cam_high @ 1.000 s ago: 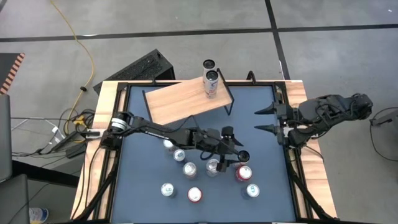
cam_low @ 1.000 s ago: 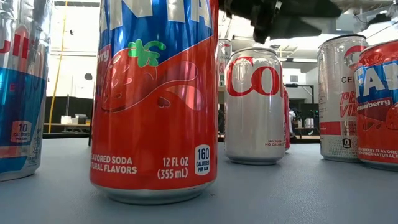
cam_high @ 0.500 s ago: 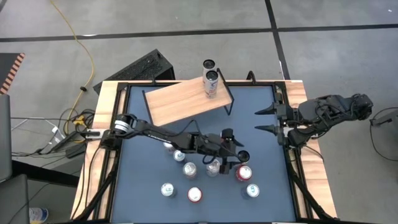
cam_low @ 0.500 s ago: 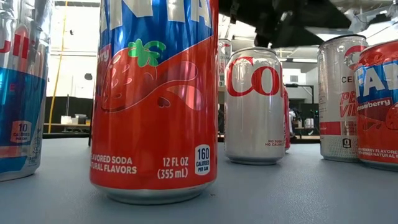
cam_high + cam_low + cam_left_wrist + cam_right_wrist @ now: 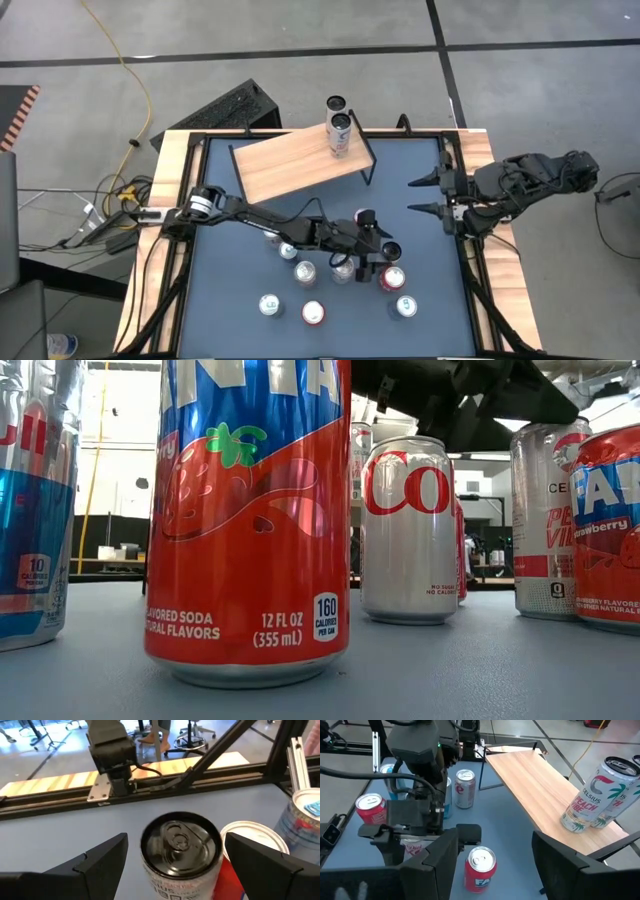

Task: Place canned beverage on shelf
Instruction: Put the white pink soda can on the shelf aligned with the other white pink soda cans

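Celsius cans stand on shelf.

The left tool has slid slightly nearer over the black-topped can.

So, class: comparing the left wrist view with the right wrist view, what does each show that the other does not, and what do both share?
Only the left wrist view shows the black-topped can from above, between the open fingers of the left gripper.

Only the right wrist view shows the shelf with two Celsius cans standing on it, beyond the open right gripper.

Both show the blue table and a red Fanta can.
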